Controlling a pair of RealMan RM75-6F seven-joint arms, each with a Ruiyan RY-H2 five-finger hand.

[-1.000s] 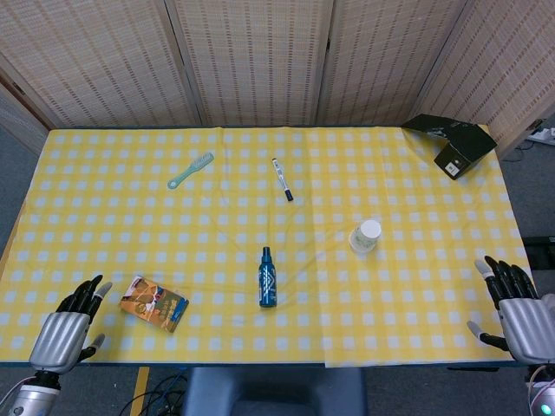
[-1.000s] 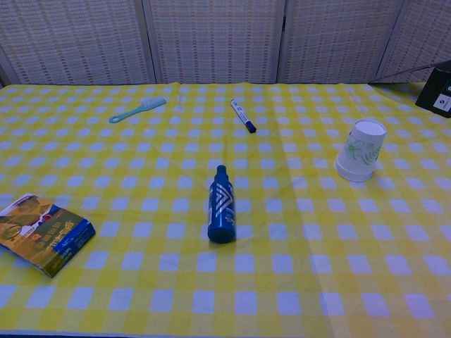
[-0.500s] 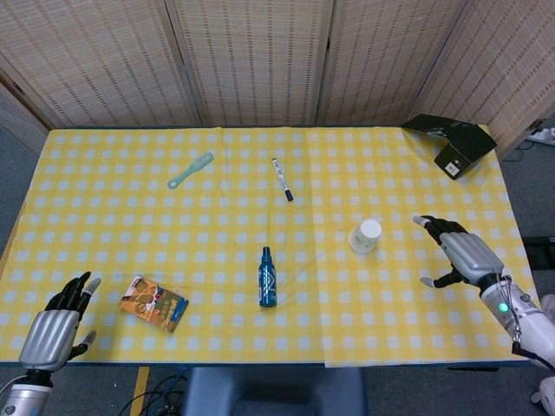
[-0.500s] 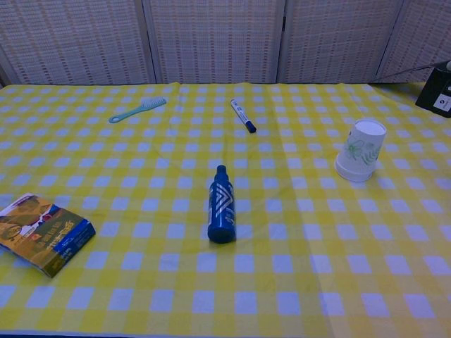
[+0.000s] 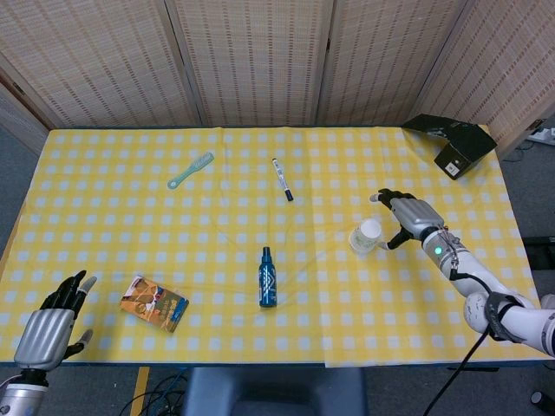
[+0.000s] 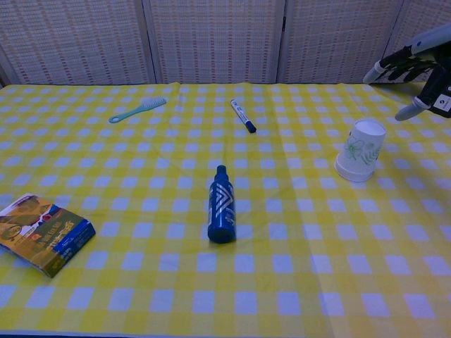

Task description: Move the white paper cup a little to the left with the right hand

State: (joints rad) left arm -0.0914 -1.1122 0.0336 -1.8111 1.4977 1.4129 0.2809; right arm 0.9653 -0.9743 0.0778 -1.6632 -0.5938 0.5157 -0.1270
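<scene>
Currently, right hand (image 5: 408, 217) hovers just right of the upturned white paper cup (image 5: 365, 236), fingers spread, holding nothing.
Only the head view shows left hand (image 5: 48, 325), also released, at the table's near-left edge; one cup, one blue bottle (image 6: 221, 205), one marker (image 6: 243, 115).

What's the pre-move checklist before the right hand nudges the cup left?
1. White paper cup upside down, resting flat on the tablecloth: ok.
2. Right hand on the cup's right side: ok.
3. Right hand empty, fingers apart: ok.
4. Hand touching the cup: cannot tell; chest view suggests a gap.
5. Cloth left of the cup bare up to the blue bottle: ok.
6. Left hand far off at the near left edge: ok.
</scene>
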